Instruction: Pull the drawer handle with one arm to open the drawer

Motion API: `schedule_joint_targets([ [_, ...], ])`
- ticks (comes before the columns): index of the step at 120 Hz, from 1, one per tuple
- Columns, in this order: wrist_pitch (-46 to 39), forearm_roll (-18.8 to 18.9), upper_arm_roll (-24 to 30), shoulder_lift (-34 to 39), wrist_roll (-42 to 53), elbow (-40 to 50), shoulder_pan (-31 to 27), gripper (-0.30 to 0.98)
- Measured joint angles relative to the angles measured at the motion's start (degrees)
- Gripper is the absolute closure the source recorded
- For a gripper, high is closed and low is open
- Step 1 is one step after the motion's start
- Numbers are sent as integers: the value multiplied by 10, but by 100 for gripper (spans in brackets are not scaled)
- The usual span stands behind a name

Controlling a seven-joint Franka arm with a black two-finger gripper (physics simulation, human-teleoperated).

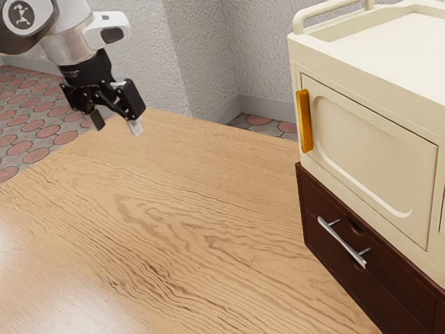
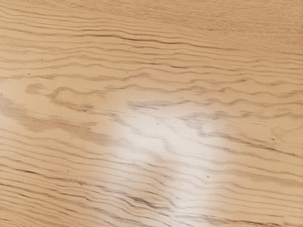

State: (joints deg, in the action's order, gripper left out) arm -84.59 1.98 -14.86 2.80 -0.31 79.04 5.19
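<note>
Clearly, the drawer handle [image 1: 341, 241] lies well apart from the gripper [image 1: 117, 125]; fingers spread wide, empty.

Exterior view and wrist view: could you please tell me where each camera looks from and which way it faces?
Exterior view: beside my arm, looking down over the table toward the cream cabinet and dark drawer unit; my arm and open pincer show.
Wrist view: at my arm's end, looking down at the table.
Shared: the table's wood grain.
</note>
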Motion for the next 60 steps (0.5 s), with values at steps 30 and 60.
schedule_joint_targets([
  [30,1,0,0,0,0,0,-26,3],
  [60,1,0,-1,0,-1,0,-19,3],
])
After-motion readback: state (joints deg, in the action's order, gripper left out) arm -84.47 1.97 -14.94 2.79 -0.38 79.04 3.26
